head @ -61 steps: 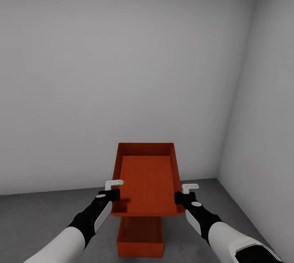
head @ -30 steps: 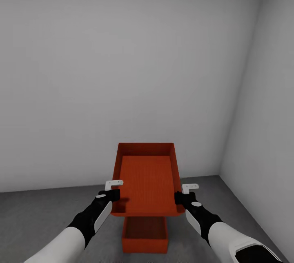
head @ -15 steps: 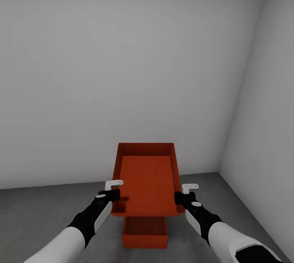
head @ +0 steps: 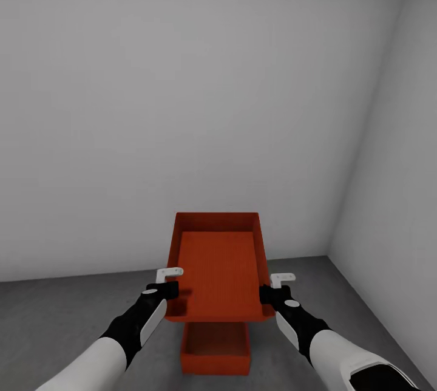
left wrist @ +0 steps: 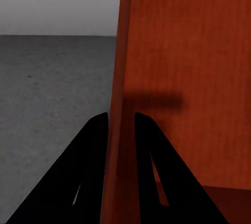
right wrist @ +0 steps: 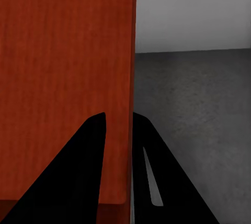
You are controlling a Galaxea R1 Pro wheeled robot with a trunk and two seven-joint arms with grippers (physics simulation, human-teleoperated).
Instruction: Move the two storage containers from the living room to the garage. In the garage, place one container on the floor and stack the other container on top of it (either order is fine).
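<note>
I hold one orange-red storage container point(head: 218, 266) in the air before me, tilted with its open side toward my head camera. My left gripper point(head: 169, 291) is shut on its left wall point(left wrist: 121, 130), and my right gripper point(head: 267, 292) is shut on its right wall point(right wrist: 117, 145). The second storage container point(head: 215, 348) rests on the dark grey concrete floor point(head: 54, 318) of the garage, directly under the held one, and its far end is hidden by it.
A plain pale grey wall point(head: 182, 105) stands close ahead, and a second wall point(head: 394, 197) meets it at a corner on the right. Bare floor point(left wrist: 47, 88) stretches left and right of the containers.
The whole picture has shifted: the ceiling has left the top and the corner has slid right, so the camera moved. The floor container now sits more centred under the held one.
</note>
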